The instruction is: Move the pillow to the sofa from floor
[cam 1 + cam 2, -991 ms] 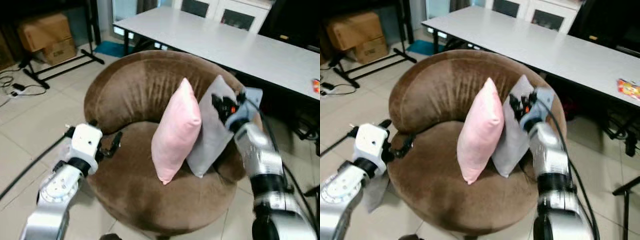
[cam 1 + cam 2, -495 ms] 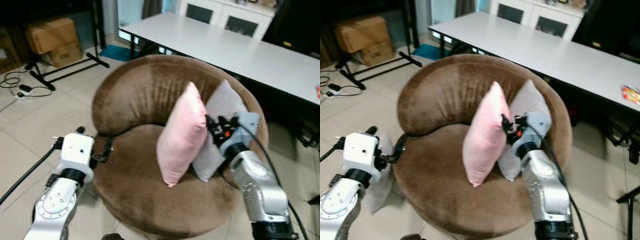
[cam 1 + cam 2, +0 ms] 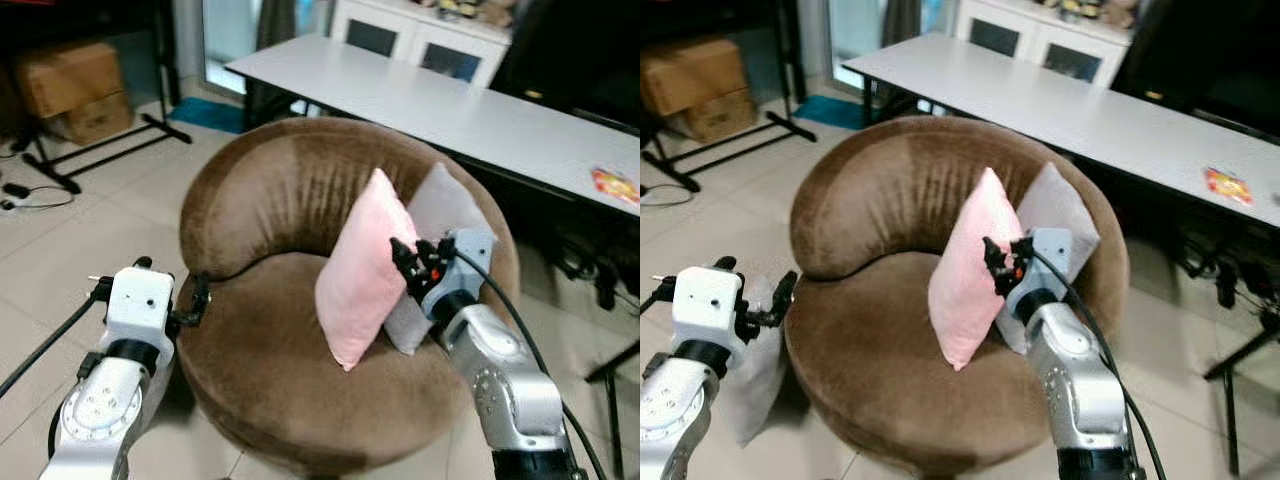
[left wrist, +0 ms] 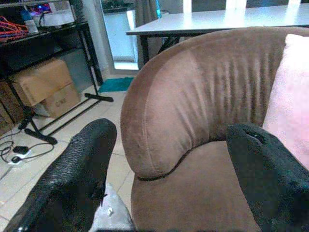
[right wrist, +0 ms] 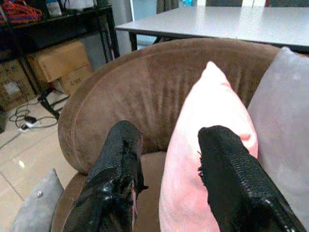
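- Since a second ago the right tool [image 3: 998, 262] has drawn back from the grey cushion [image 3: 1052, 205] toward the robot; it now hangs just in front of the pink cushion [image 3: 968, 270], fingers parted with nothing between them.
- Left tool [image 3: 196, 297] is low beside the sofa's [image 3: 270, 200] near-left edge, its fingers [image 4: 77, 174] spread wide and holding nothing.
- Below and just beside the left tool, a grey pillow [image 3: 755, 370] lies on the tiled floor [image 3: 60, 260] against the sofa's base; the left arm covers much of it.
- Ahead of the right tool, the pink cushion stands on end on the seat, leaning on the grey cushion behind it, which it half hides.
- Beyond the sofa's back runs a long white surface [image 3: 450, 100], cut off at the frame edge, with a small colourful packet [image 3: 1223, 185] too small to make out.
- Far off past the left tool sits a cardboard box [image 4: 46, 82].
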Robot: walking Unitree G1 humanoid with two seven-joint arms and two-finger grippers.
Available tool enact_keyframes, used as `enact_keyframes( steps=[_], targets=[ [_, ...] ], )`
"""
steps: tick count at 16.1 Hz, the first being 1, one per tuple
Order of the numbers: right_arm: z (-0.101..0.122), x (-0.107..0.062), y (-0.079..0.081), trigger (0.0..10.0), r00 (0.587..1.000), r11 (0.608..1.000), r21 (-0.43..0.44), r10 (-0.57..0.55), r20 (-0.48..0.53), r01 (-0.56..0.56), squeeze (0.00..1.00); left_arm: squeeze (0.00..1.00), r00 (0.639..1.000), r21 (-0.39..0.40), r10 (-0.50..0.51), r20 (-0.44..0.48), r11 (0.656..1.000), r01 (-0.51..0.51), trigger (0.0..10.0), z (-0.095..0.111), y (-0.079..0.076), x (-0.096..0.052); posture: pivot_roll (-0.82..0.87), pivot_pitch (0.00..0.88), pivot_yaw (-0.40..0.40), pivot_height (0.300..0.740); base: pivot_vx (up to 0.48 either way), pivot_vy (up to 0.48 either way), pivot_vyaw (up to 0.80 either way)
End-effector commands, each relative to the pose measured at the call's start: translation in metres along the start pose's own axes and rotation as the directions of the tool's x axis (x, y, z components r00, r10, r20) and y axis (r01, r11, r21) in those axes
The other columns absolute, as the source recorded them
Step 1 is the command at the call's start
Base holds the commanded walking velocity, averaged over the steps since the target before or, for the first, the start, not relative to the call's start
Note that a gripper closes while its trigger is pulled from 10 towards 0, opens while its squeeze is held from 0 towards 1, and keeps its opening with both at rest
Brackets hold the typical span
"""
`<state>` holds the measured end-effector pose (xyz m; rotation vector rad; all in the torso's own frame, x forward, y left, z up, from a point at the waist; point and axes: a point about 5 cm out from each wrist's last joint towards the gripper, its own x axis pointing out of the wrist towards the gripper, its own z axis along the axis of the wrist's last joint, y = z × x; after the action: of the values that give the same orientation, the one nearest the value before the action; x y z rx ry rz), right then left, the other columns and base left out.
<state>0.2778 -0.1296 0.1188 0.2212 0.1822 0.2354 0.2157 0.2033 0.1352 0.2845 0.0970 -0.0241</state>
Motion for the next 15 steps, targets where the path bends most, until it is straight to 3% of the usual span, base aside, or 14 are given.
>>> enact_keyframes(
  steps=[1, 7, 15],
  targets=[
    [0.0017, -0.0013, -0.0040, 10.0, 1.000, 0.999, -0.028, -0.017, -0.015, 0.016, 0.00, 0.00, 1.000, -0.001, -0.001, 0.011, 1.000, 0.001, 10.0, 0.0037, -0.0023, -0.0014, 0.08, 0.000, -0.112, 0.740, 0.000, 0.360, 0.00],
    [-0.0020, 0.0030, -0.0026, 10.0, 0.999, 0.998, -0.061, -0.019, -0.047, 0.016, 0.00, 0.00, 1.000, 0.002, 0.013, 0.005, 1.000, -0.013, 10.0, 0.0032, 0.0015, -0.0024, 0.09, 0.000, -0.116, 0.740, 0.000, 0.364, 0.00],
    [-0.0073, 0.0048, 0.0000, 10.0, 0.997, 0.999, -0.041, -0.019, -0.074, 0.016, 0.00, 0.00, 1.000, -0.001, 0.020, 0.002, 1.000, -0.020, 10.0, 0.0023, 0.0016, -0.0029, 0.09, 0.000, -0.123, 0.740, 0.000, 0.363, 0.00]
  ],
)
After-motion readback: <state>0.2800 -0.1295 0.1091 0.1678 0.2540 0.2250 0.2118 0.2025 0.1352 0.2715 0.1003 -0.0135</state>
